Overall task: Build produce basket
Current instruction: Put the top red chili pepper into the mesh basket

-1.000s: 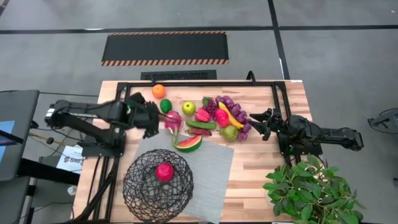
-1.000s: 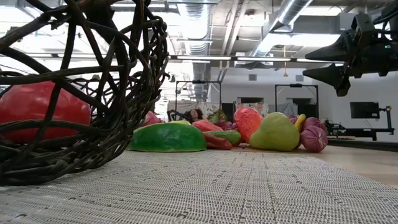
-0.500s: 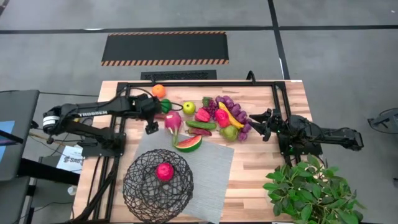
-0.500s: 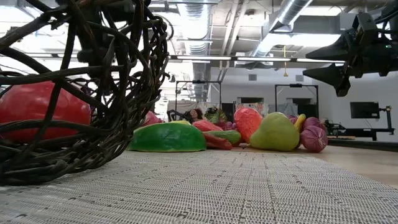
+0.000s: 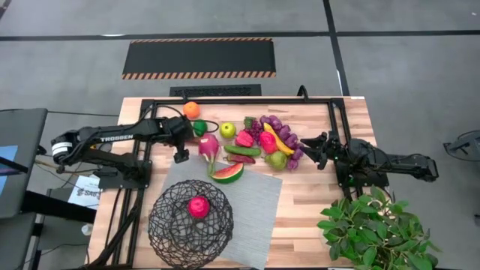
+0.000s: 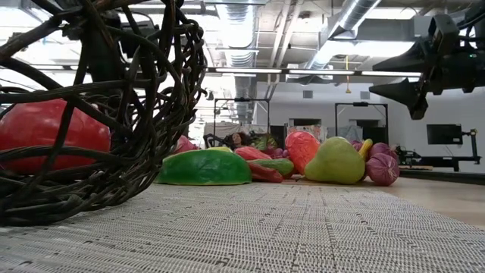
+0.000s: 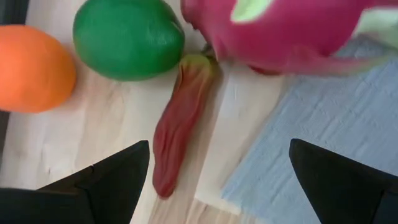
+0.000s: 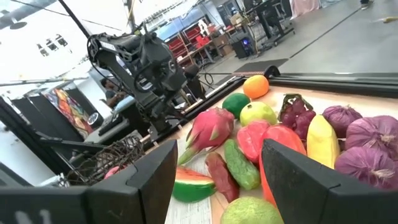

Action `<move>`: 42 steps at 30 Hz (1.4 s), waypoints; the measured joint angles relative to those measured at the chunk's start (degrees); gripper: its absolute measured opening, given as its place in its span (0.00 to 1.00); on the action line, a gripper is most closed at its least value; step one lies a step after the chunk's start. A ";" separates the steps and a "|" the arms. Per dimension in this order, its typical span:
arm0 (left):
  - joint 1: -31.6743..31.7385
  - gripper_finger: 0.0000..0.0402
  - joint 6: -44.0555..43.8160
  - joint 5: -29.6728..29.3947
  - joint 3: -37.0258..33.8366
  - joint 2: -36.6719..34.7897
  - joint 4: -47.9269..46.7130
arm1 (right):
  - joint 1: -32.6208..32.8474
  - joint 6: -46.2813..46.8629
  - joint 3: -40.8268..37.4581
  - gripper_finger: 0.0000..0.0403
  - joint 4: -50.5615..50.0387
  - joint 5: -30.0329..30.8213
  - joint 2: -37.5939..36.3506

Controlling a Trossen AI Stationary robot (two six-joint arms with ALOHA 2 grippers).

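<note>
The basket (image 5: 190,219), a round bowl of dark, loosely woven wire, sat upright at the near left of the worktop (image 5: 315,202), partly on the grey mat. One red apple (image 5: 198,206) lay inside it. The remaining produce lay clustered behind it: an orange (image 5: 191,109) and a lime (image 5: 199,127) side by side, a pink dragon fruit (image 5: 208,145), a green apple (image 5: 227,130), a watermelon slice (image 5: 228,172) on the mat's edge, a cucumber (image 5: 241,151), red peppers (image 5: 244,138), a banana (image 5: 278,139), purple grapes (image 5: 289,139) and a green pear (image 5: 277,160).
</note>
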 joint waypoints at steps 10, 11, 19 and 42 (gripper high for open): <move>2.41 0.93 0.77 2.67 -3.77 0.43 2.66 | -0.17 -1.60 0.00 0.63 0.02 0.02 0.00; 2.42 0.93 0.79 2.71 -4.09 0.47 3.03 | -0.19 -1.64 -0.01 0.63 0.02 0.02 0.00; 3.02 0.93 1.89 0.80 -5.10 0.48 7.11 | -0.20 -1.67 0.00 0.63 0.02 0.02 0.02; 7.68 0.93 -1.86 -0.14 -3.96 13.86 14.50 | -0.22 -4.32 -0.01 0.63 0.04 0.20 0.00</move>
